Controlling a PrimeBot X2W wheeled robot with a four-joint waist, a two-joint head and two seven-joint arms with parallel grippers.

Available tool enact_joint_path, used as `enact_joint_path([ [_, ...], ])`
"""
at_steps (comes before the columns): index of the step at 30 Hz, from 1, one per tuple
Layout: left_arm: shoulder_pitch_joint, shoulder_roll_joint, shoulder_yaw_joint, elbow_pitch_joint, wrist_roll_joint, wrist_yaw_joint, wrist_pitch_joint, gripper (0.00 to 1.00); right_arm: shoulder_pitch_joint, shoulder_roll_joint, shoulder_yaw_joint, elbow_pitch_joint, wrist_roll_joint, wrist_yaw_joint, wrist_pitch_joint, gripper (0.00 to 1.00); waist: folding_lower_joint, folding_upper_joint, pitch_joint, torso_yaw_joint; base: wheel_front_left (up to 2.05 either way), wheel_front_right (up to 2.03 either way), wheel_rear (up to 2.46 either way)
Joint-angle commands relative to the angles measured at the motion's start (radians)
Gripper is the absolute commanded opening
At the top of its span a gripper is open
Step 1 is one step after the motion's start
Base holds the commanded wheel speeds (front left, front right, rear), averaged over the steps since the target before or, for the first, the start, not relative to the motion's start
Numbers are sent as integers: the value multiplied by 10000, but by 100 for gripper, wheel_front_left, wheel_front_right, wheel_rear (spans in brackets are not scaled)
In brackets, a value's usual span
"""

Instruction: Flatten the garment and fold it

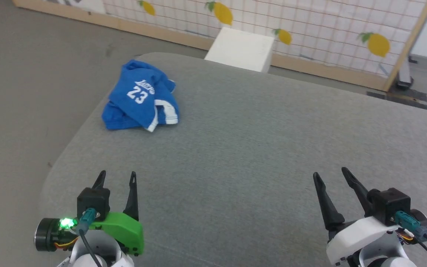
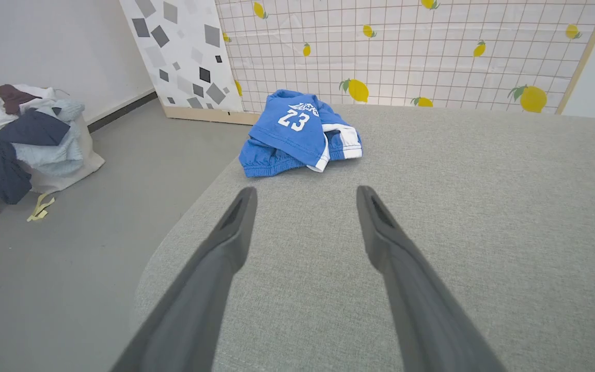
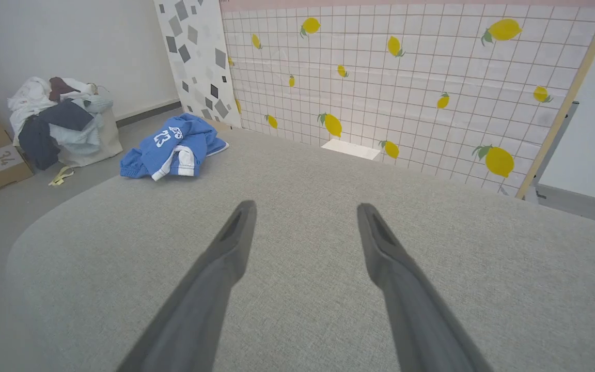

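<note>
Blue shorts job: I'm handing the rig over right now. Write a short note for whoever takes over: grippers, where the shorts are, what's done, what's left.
Left gripper: open, empty, at the near left of the grey surface.
Right gripper: open, empty, at the near right.
Garment: blue shorts in a crumpled heap at the far left corner of the surface, close to its edge, "23" print facing up. Neither gripper touches it.
Done: nothing yet; not flattened, not folded.
Left: reach the heap, spread it flat, probably nearer the middle where both arms can work, then fold.
</note>
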Motion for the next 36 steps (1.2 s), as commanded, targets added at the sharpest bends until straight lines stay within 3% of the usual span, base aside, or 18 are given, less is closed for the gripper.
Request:
enact_joint_path([
  [1,-192,95,-58,25,-9,58,-61,100,149,-33,39,-78,92,-16,36,100,0,0,-33,560,0,0,0],
  [12,-280,336,-359,127,28,109,-86,100,307,6,274,-103,358,-17,22,100,0,0,-87,1665,0,0,0],
  [24,-241,438,-463,100,7,192,-66,100,344,43,357,-6,427,-17,-46,100,0,0,-161,1879,0,0,0],
  [36,-358,505,-311,-14,-257,319,37,100,264,58,307,-158,374,-17,73,100,0,0,181,1677,0,0,0],
])
